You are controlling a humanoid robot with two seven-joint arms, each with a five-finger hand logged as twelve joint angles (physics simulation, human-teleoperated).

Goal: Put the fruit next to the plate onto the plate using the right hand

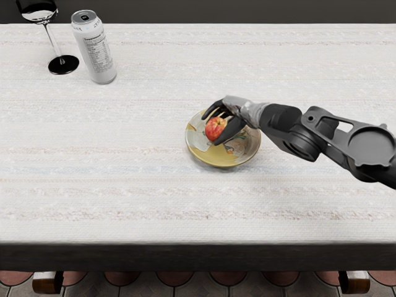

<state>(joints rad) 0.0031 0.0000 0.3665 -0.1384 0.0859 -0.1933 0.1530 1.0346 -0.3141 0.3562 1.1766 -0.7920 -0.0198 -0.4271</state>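
A long table (pixel 124 185) under a pale, ribbed white cloth fills nearly the whole frame on my monitor, its dark front edge running along the bottom. The dark grey, jointed right arm (pixel 328 139) reaches in from the right edge at mid-height, slanting up and left towards the centre. Just right of centre sits a shallow, round ceramic plate (pixel 213 159) with a yellowish rim and a painted pattern on its face. In the upper left stands an upright silver and white drink can (pixel 94 46) with printed text on its side. Immediately to its left, at the corner of the frame, is a clear stemmed wine glass (pixel 38 11) holding dark liquid, on a dark round foot. The can and wine glass are near each other but apart, and both are well apart from the plate. The black five-fingered right hand (pixel 232 117) hovers over the upper half of the plate, fingers curled from above and thumb from below around a small, round red and yellow fruit (pixel 215 128). I see the fruit gripped inside the plate's rim, over its upper left part. Whether it touches the plate's surface I cannot tell from here.
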